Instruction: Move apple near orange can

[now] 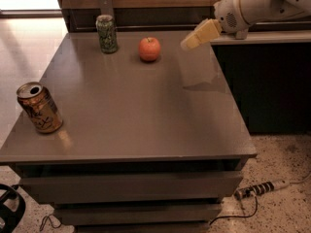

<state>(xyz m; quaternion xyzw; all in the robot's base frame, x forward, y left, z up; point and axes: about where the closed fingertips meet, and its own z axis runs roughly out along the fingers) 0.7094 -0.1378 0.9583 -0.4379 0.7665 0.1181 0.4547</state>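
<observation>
I hold the gripper (197, 37) just right of the apple (149, 49), its state unclear to me, with the apple not yet grasped and well apart from the orange can (40, 108).

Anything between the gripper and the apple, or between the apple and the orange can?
Nothing visible. The gripper hangs right of the apple, bare table between. Bare table runs to the orange can, front left; the green can stands off that line.

— Item: arm (260, 3)?
— White, smooth, rounded casing; a small patch of dotted holes near the wrist.
— Item: gripper (188, 42)?
— Pale tan, tapering, blunt-tipped; located upper right of the view, at the arm's end.
</observation>
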